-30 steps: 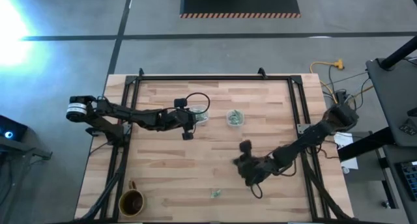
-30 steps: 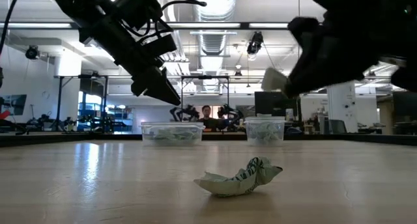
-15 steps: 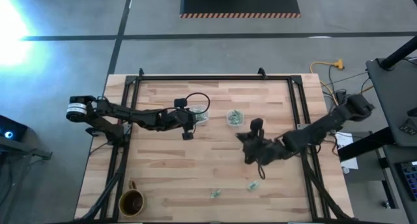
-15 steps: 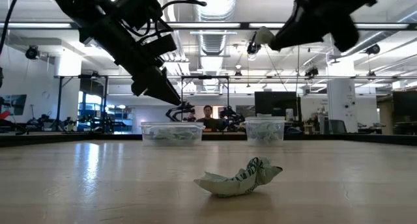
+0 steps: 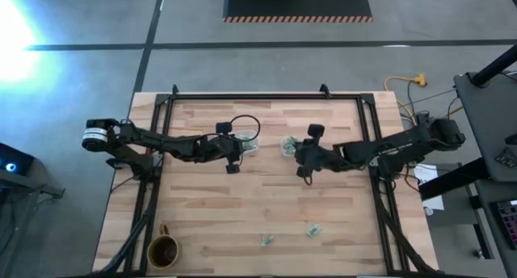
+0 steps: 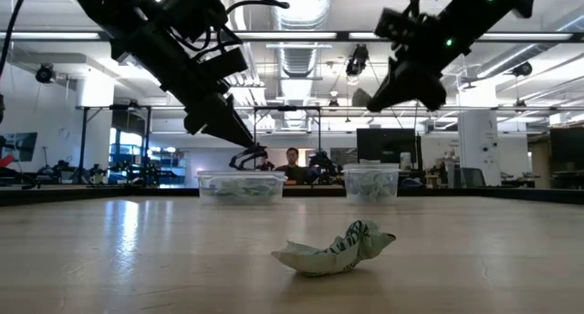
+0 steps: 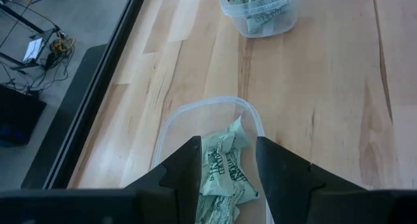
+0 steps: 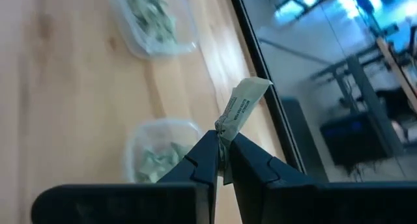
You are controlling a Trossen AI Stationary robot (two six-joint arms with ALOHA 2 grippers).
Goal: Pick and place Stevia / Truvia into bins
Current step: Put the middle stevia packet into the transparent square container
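Observation:
My right gripper (image 5: 300, 154) hangs in the air just beside the smaller square bin (image 5: 291, 146), shut on one pale packet (image 8: 244, 101), also seen in the low view (image 6: 361, 99). My left gripper (image 7: 227, 160) is open and hovers over the wider bin (image 7: 171, 123), which holds several green-white packets (image 7: 223, 172). The smaller bin (image 6: 370, 182) also holds packets. Two loose packets lie flat on the table near its near edge (image 5: 266, 240) (image 5: 313, 229); one of them shows crumpled in the low view (image 6: 333, 248). My right gripper pinches the packet between its two fingertips by one short end (image 8: 223, 129). The rest of the packet sticks out past the fingertips, lifted clear of the table and above the bins.
A brown mug (image 5: 163, 250) stands at the table's near left corner. A black frame rail (image 5: 266, 97) runs along the far edge and down both sides. Bare wood lies between the bins and the loose packets. A person shows in the room beyond (image 6: 290, 163).
My right gripper has travelled from the near right part of the table toward the far edge, rising, until it hangs beside the smaller bin, with the packet in its fingers throughout. A loose packet that the arm covered now shows on the table.

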